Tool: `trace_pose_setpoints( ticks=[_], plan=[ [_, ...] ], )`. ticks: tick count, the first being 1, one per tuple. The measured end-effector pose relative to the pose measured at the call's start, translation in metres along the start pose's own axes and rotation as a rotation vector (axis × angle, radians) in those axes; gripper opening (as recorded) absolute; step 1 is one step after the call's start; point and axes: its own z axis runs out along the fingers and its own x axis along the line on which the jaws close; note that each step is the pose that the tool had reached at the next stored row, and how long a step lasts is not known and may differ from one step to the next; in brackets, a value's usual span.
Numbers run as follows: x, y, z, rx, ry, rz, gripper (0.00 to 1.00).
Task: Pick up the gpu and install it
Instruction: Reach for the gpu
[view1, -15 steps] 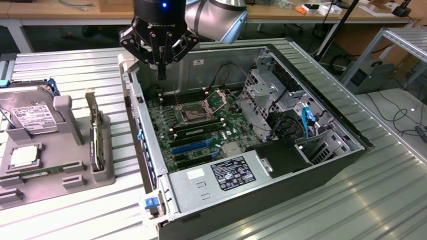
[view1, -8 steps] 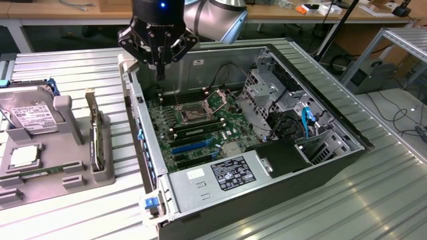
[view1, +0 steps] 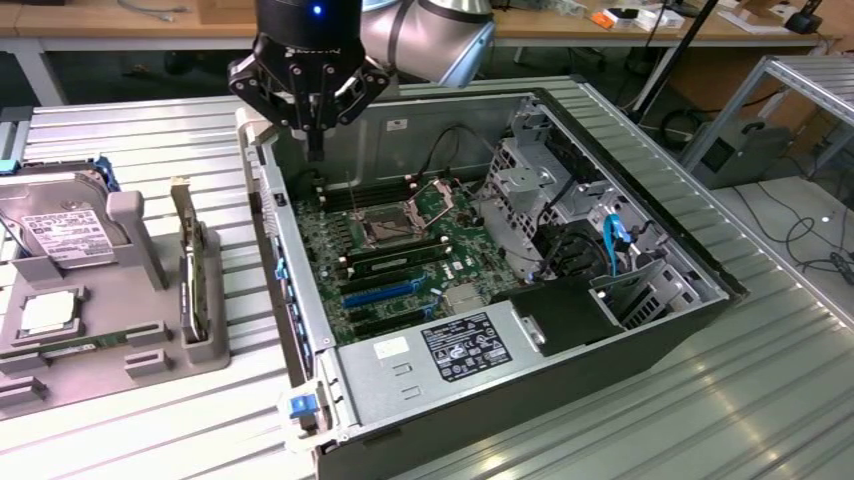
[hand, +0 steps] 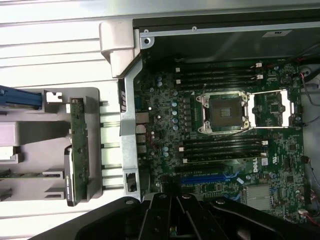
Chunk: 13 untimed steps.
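Pick step not begun: gripper (view1: 316, 148) hovers over case (view1: 561, 400) edge, fingers (view1: 315, 135) pinched shut and empty, gpu (view1: 191, 265) upright in holder (view1: 200, 350) beside case, so grasping needs them opened.

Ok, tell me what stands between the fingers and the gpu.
The case's side wall. The shut fingers hang over a corner of the open case, above its wall. The gpu stands on edge in the grey holder just outside that wall, on the exterior view's left, its top edge uncovered.

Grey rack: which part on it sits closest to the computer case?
The gpu card, thin and standing on edge; the hard drive and the processor chip sit farther away.
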Motion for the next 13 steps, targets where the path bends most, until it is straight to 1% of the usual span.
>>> trace_pose_setpoints(
  ticks=[4,13],
  plan=[
    [0.0043,-0.0003,-0.0001,0.0,0.0,0.0,0.11],
    [0.0086,-0.0006,-0.0003,0.0001,0.0001,0.0,0.11]
  ],
)
